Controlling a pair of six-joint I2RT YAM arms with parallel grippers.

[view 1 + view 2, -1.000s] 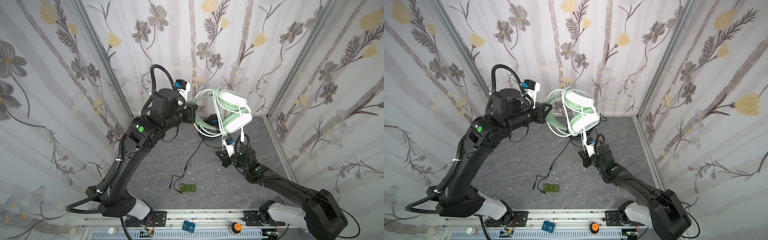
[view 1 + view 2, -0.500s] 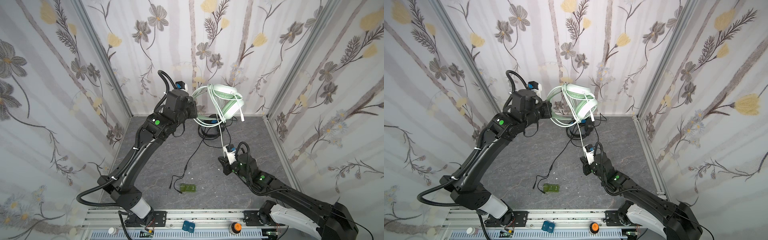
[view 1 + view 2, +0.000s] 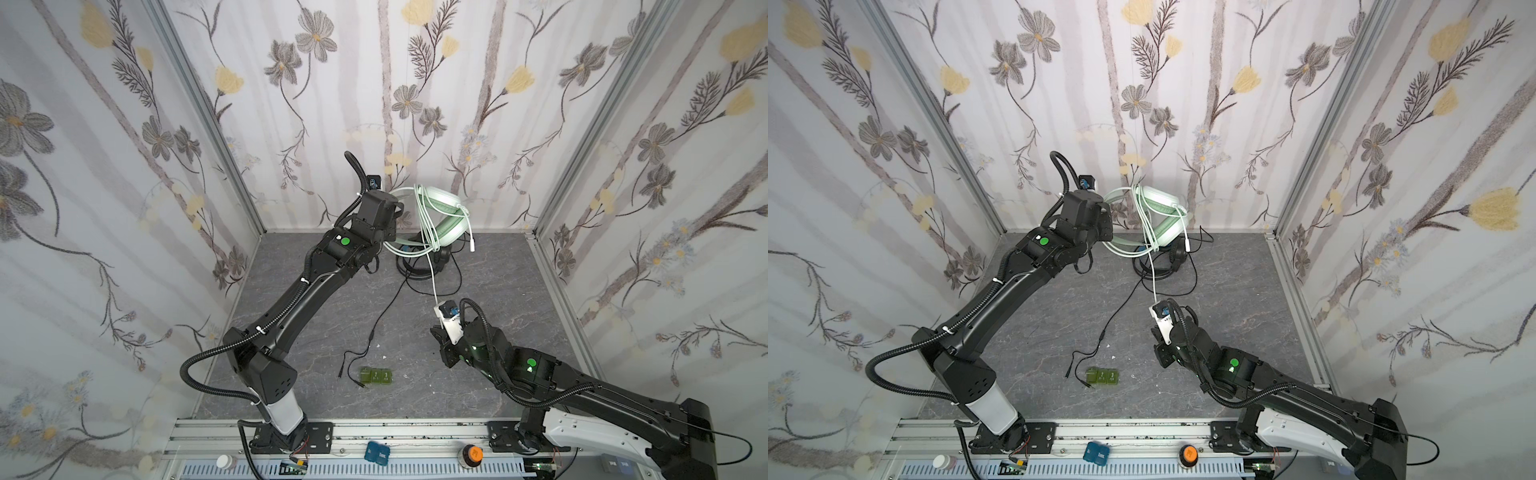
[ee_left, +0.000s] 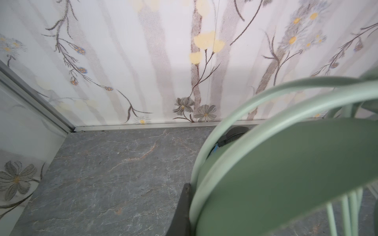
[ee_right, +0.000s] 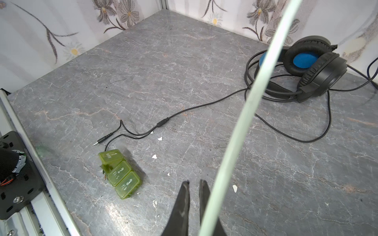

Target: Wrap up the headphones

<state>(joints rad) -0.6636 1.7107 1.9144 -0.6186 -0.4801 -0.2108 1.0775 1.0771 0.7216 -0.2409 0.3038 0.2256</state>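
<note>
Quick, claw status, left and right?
Left claw: closed on the mint headset, holding it up.
Right claw: closed; white cable runs taut to it, pinched in its grip.

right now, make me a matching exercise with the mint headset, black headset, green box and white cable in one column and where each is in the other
Things:
1. mint headset
2. black headset
3. green box
4. white cable

Places:
a. lying at the back of the table
b. lifted in the air
c. pulled straight, slanting down
d. lying near the table's front edge

Pairs: 1-b, 2-a, 3-d, 4-c
</note>
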